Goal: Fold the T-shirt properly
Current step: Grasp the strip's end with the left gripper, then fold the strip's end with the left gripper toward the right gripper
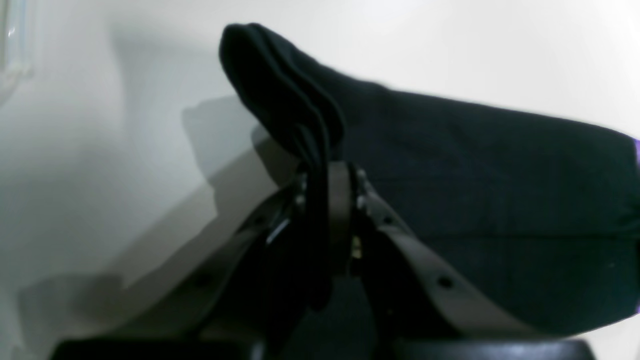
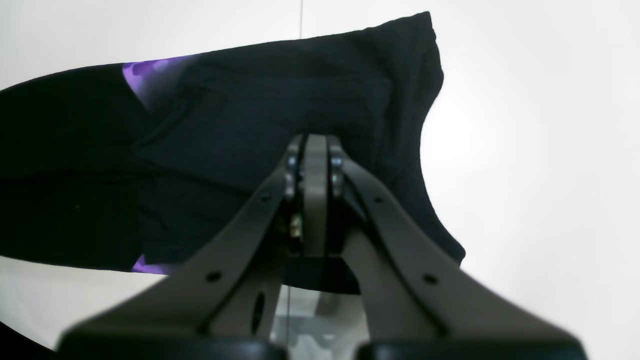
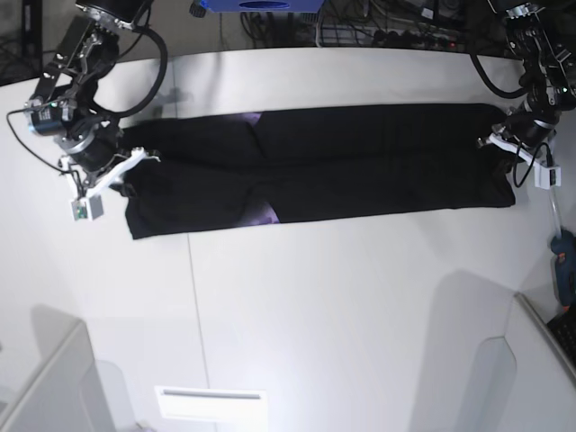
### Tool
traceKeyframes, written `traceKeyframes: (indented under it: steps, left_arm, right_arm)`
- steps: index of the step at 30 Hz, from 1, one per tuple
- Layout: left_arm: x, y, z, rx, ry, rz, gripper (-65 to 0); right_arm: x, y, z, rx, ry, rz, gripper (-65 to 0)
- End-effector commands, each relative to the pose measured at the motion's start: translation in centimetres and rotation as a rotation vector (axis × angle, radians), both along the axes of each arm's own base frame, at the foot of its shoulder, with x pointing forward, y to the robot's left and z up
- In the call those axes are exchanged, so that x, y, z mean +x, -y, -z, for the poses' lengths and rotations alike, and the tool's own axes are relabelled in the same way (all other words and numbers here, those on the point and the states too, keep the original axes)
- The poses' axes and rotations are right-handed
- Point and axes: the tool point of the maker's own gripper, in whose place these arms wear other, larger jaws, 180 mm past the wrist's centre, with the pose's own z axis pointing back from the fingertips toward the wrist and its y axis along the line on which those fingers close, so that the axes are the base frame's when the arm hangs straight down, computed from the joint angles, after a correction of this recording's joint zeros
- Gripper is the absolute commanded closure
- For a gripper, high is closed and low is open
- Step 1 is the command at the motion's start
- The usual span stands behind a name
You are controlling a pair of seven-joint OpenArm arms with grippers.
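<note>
Left pincer [image 1: 327,172] pinches the T-shirt [image 1: 475,175] edge.

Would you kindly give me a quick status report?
Left gripper shut on shirt. Right gripper shut and empty above its other end. Shirt partly lifted. Nothing in the way.

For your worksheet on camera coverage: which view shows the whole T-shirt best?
The base view: the T-shirt lies there as one long folded band, end to end. Each wrist view shows only one end, pinched in the left gripper or lying under the right gripper.
</note>
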Motion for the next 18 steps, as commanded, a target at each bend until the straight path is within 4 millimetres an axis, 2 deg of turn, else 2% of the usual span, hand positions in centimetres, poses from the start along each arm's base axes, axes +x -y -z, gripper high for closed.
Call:
traceKeyframes:
  steps: [1, 4, 9, 13, 18]
  left_arm:
    - [0.4, 0.2, -1.0, 0.008, 0.022, 0.021, 0.0]
    - [0.2, 1.5, -1.1, -0.004, 0.0, 0.047, 0.0]
    - [0.6, 3.1, -2.4, -0.006, 0.044, 0.068, 0.0]
    - [0.9, 5.8, -1.6, -0.034, 0.027, 0.138, 0.0]
    - [1.2, 8.2, -0.6, -0.093, -0.01, 0.142, 0.0]
  right_arm:
    - [0.7, 0.1, -1.2, -0.003, 0.05, -0.004, 0.0]
    - [0.7, 0.1, -1.1, -0.003, 0.048, -0.004, 0.0]
    - [0.7, 0.1, -1.1, -0.003, 0.047, -0.005, 0.0]
    - [0.7, 0.1, -1.1, -0.003, 0.046, -0.005, 0.0]
    - [0.7, 0.1, -1.0, -0.003, 0.044, -0.005, 0.0]
